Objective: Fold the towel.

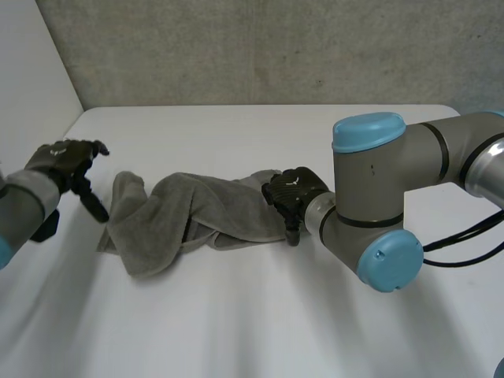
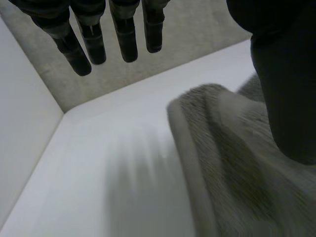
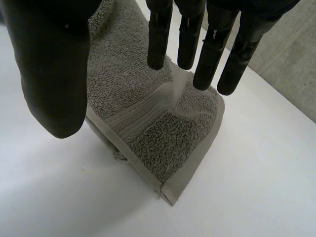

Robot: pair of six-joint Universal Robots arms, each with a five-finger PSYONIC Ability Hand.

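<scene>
The right arm (image 1: 378, 201), grey with light-blue caps, reaches in across the white table (image 1: 236, 323). It ends in the right hand (image 1: 293, 193), which sits at one end of the grey towel (image 1: 197, 214).

Right hand: the fingers (image 3: 207, 59) are straight and spread, and the thumb (image 3: 54, 74) stands well apart from them, so the hand is open with nothing pinched. A corner of the towel (image 3: 163, 133) lies below the fingertips, with its woven border band running between the thumb and the fingers. Whether the fingertips touch the cloth cannot be told.

Left hand (image 1: 67, 161): it is positioned just beside the opposite end of the towel. The fingers (image 2: 126, 39) are straight and held over bare table, and they hold nothing. The thumb (image 2: 286, 89) points down over the towel (image 2: 232, 163), whose rolled edge lies beside it.

Towel: it lies bunched in a long, rumpled strip on the table between the two hands — not flat, with several loose folds along its length. A grey wall (image 1: 236, 47) stands beyond the far table edge.
</scene>
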